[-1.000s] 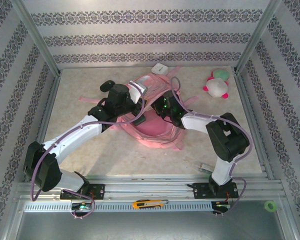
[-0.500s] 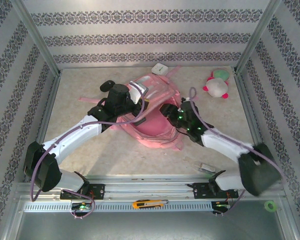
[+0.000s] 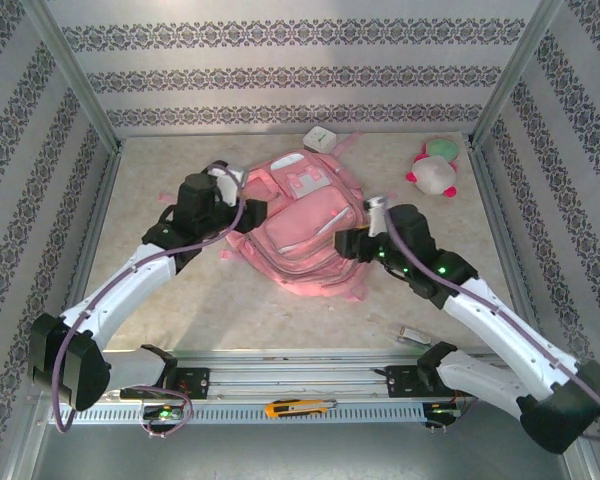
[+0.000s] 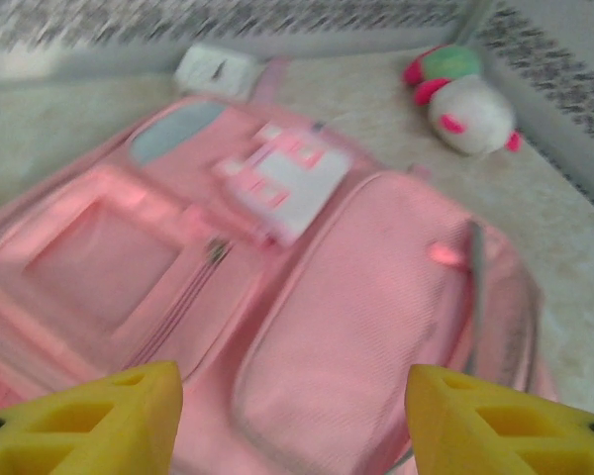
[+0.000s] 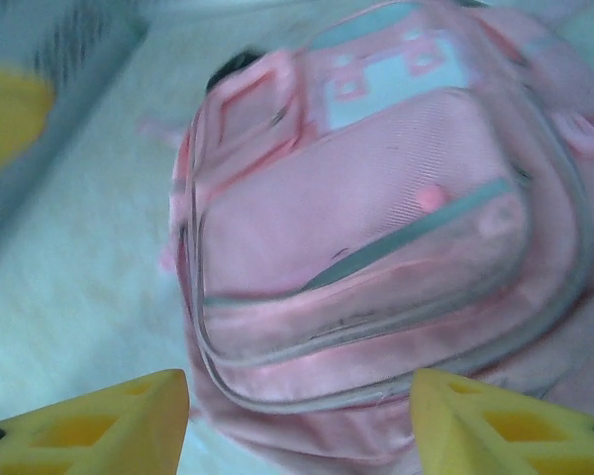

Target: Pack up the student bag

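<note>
The student bag is a large pink backpack lying flat mid-table, front pockets up. My left gripper hovers at the bag's left edge, open, with nothing between its yellow fingertips. In the left wrist view the bag lies just beyond the open left gripper. My right gripper is at the bag's right side, also open and empty. From the right wrist, the bag with its grey zip lines lies beyond the open right gripper.
A pink-white-green plush toy lies at the back right. A small white box sits behind the bag. A small silver item lies near the front edge, and a yellow utility knife on the rail.
Both grippers opened wider, the left letting go of the bag's flap, and drew back to either side. The bag, held open before, now lies flat with its front up.
</note>
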Robot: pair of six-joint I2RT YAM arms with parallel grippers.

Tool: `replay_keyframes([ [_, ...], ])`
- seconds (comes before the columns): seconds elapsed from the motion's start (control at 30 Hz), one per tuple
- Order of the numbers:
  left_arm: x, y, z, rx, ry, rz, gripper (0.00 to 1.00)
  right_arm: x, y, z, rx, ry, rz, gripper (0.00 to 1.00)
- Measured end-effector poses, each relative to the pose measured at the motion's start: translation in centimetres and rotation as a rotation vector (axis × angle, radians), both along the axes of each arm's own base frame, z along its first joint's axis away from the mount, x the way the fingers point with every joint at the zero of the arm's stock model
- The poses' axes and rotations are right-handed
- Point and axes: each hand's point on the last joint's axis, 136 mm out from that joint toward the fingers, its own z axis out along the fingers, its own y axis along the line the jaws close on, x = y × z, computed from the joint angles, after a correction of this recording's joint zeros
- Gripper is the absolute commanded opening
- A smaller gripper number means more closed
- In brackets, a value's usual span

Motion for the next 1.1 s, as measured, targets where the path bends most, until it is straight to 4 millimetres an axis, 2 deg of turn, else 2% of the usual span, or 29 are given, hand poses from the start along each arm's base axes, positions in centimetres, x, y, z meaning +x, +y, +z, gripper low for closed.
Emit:
replay_keyframes([
  [0.07,-0.5,1.8,-2.1,-0.014,0.056,0.053,0.61,-1.0,2.1,-1.2,-0.159,-0.058,0.179,0.6],
  [0.13,-1.0,3.2,-4.1,-0.021,0.103,0.094,0.61,-1.8,3.9,-3.2,-0.327,-0.106,0.354,0.6],
  [0.2,-1.5,4.2,-6.0,-0.026,0.147,0.124,0.61,-2.2,5.1,-6.3,-0.513,-0.145,0.517,0.61],
  [0.27,-1.7,4.9,-7.4,-0.032,0.174,0.146,0.61,-2.2,5.5,-9.5,-0.659,-0.156,0.632,0.59],
  [0.37,-1.3,5.5,-8.9,-0.057,0.206,0.167,0.6,-1.3,4.8,-13.9,-0.794,-0.111,0.723,0.56],
  [0.43,-0.7,5.4,-9.6,-0.078,0.222,0.168,0.6,-0.7,4.2,-15.6,-0.804,-0.07,0.733,0.55],
  [0.7,1.0,3.9,-14.3,-0.145,0.345,0.113,0.57,0.2,3.6,-16.7,-0.723,-0.047,0.72,0.53],
  [0.87,1.7,2.8,-15.5,-0.176,0.374,0.06,0.56,0.2,3.6,-16.8,-0.673,-0.041,0.709,0.53],
  [0.97,1.8,2.2,-16.0,-0.2,0.383,0.03,0.5,0.2,3.6,-16.5,-0.643,-0.037,0.701,0.52],
  [1.1,2.0,1.4,-16.4,-0.245,0.389,-0.002,0.48,0.3,3.5,-16.3,-0.607,-0.022,0.682,0.52],
])
